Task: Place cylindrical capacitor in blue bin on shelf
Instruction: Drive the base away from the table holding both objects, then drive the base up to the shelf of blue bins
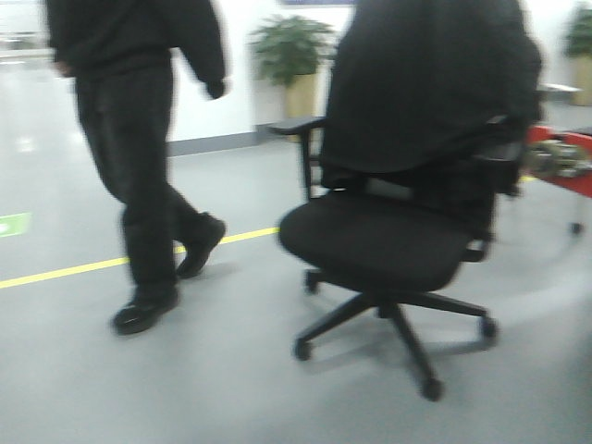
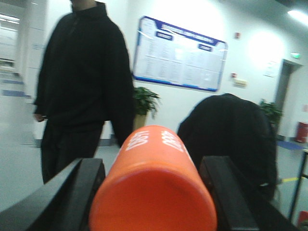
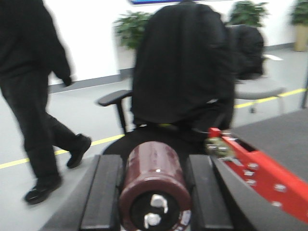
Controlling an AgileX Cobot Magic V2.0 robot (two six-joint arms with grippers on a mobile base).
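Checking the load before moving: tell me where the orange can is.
Left wrist view, centre bottom: the orange can sits between the left gripper's two black fingers, with a person and a draped chair behind.

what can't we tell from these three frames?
- Shelf, blue bin: in no view.
- Orange can print, left wrist view: blurred and foreshortened, unreadable.
- Maroon cylinder, right wrist view: only the top and terminal end show; the right gripper's fingers hide its sides.
- Person, front view: head cut off by the top edge, motion-blurred.
- Red tray contents, front view: blurred, cut off by the right edge.
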